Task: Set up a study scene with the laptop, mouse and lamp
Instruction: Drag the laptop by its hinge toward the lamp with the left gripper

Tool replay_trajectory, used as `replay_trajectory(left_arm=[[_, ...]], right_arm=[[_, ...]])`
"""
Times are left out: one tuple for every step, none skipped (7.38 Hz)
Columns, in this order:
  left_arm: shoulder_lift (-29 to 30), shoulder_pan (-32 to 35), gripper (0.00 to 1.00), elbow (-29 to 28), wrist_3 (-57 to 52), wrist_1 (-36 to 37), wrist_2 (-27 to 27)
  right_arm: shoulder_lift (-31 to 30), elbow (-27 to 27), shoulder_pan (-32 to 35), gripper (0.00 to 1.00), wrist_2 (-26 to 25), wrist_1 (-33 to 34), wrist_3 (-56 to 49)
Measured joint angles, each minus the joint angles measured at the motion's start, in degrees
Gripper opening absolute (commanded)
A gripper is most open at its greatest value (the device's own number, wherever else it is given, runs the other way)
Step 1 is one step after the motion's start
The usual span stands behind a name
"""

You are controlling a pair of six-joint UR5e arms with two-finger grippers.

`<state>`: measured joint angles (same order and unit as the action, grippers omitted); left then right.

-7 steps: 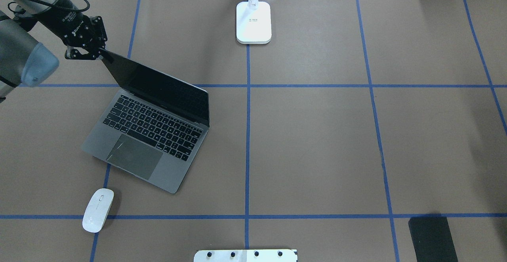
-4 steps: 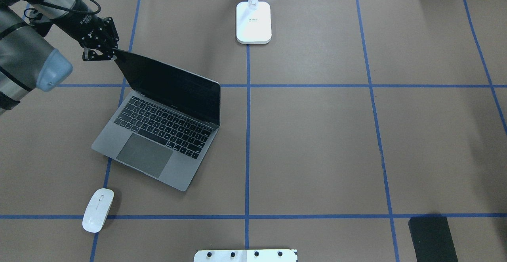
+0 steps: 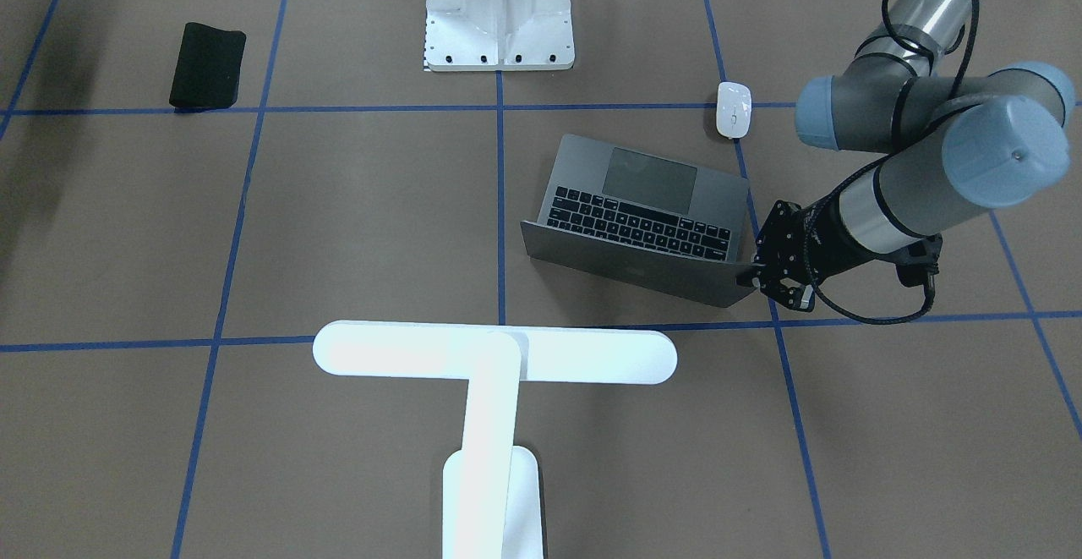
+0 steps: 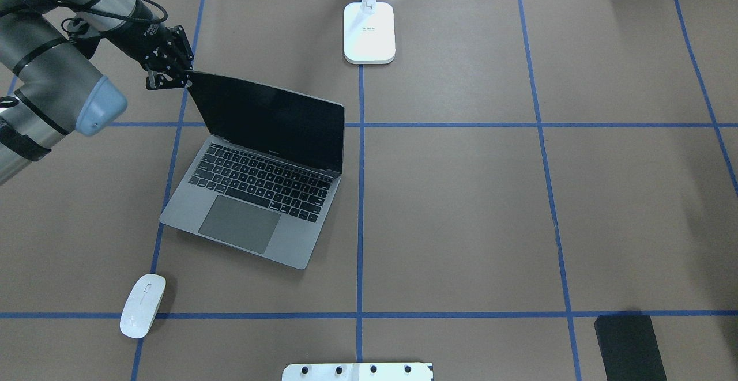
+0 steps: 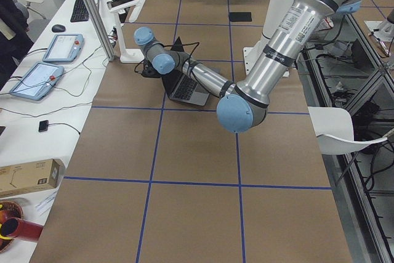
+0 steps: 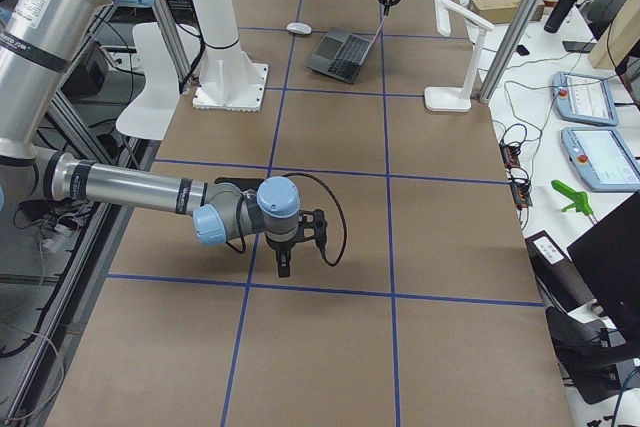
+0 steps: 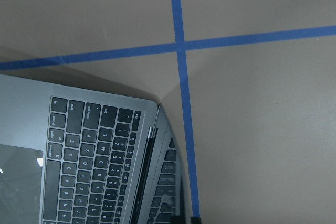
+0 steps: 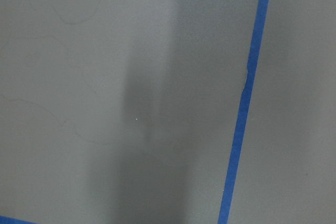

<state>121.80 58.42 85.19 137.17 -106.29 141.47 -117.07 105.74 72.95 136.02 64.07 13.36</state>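
Nearest, the right pincer hangs over the bench's right end, its opening impossible to tell, the mouse lies near-left of the open laptop, whose lid's far left corner the left pincer pinches closed, and the lamp stands farthest, centre.

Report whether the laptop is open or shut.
Open. The laptop has its lid raised, with keyboard, trackpad and dark screen exposed; the left gripper grips the lid's top corner.
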Motion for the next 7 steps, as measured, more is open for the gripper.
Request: replay_trajectory(left_arm=[[0.2, -0.1, 0.0, 0.0, 1.0, -0.4, -0.5], [0.4, -0.4, 0.0, -0.3, 2.5, -1.3, -1.3], [1.0, -0.6, 0.0, -1.0, 4.3, -2.3, -1.9], [1.7, -1.0, 0.0, -1.8, 6.0, -3.1, -2.9], [2.3, -1.4, 0.0, -2.1, 7.7, -3.7, -3.9], [2.8, -1.7, 0.0, -2.3, 9.1, -4.2, -4.4], [3.5, -1.8, 0.0, -2.4, 10.1, -4.5, -4.6]], right_arm=[[0.0, 0.0, 0.0, 1.0, 0.0, 0.0, 0.0], [0.0, 0.0, 0.0, 1.0, 0.0, 0.0, 0.0], [0.0, 0.0, 0.0, 1.0, 0.0, 0.0, 0.0], [0.0, 0.0, 0.0, 1.0, -0.1, 0.0, 0.1], [0.0, 0.0, 0.0, 1.0, -0.2, 0.0, 0.1], [0.0, 0.0, 0.0, 1.0, -0.2, 0.0, 0.1], [0.0, -0.1, 0.0, 1.0, -0.3, 0.0, 0.2]])
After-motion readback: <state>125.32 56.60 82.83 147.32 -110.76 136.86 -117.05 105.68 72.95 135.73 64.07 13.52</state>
